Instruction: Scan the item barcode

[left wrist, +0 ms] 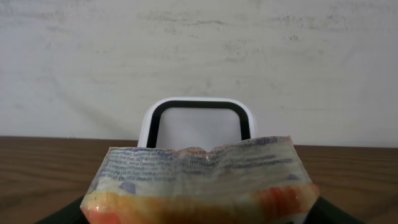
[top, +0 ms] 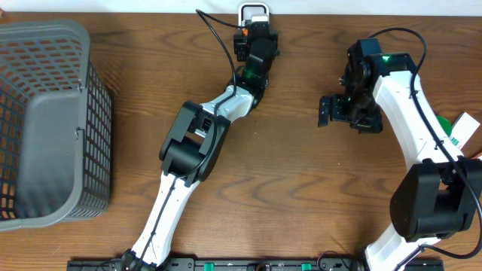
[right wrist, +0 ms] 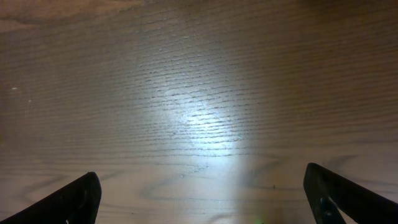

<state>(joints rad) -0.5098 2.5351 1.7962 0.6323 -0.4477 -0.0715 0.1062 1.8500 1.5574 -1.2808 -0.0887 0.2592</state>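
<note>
Left pincer (top: 253,35) pinches the snack packet (left wrist: 199,186) before the scanner (left wrist: 199,121) at the table's (top: 301,188) far edge, so scanning looks underway, not confirmed. Right pincer (right wrist: 199,196) is spread, empty.

The overhead camera looks straight down on the table (top: 301,188), taking in the basket (top: 45,120) at the left edge. The left wrist camera sits low, facing level toward the wall (left wrist: 199,50), close behind the packet (left wrist: 199,180). The white scanner (left wrist: 198,121) beyond it also appears overhead at the table's far edge. The right wrist camera points down, close to bare wood, with the right gripper (right wrist: 200,173) framing its lower corners.
</note>
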